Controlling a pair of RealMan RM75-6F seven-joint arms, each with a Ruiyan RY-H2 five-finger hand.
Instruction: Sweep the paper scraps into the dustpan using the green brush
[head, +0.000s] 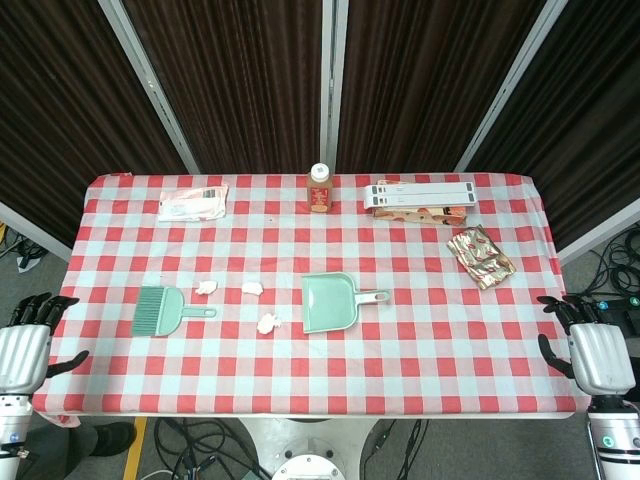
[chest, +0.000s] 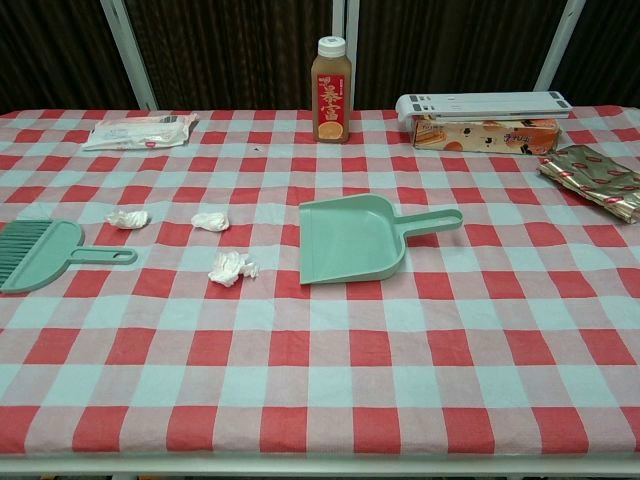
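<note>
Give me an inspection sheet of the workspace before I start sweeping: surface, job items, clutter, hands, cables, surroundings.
Surface: table under a red-and-white checked cloth, lying flat.
Job's things: green brush lies at the left, handle pointing right; dustpan near the centre, handle pointing right; three paper scraps lie between them, none in the pan.
Clutter: bottle upright at the far edge; flat packet far left; long box far right; foil wrapper at the right.
Hands: left hand and right hand are off the table's near corners, fingers apart, holding nothing.
Cables: bundles on the floor below the near edge and at the right.
Surroundings: dark curtain panels behind.
</note>
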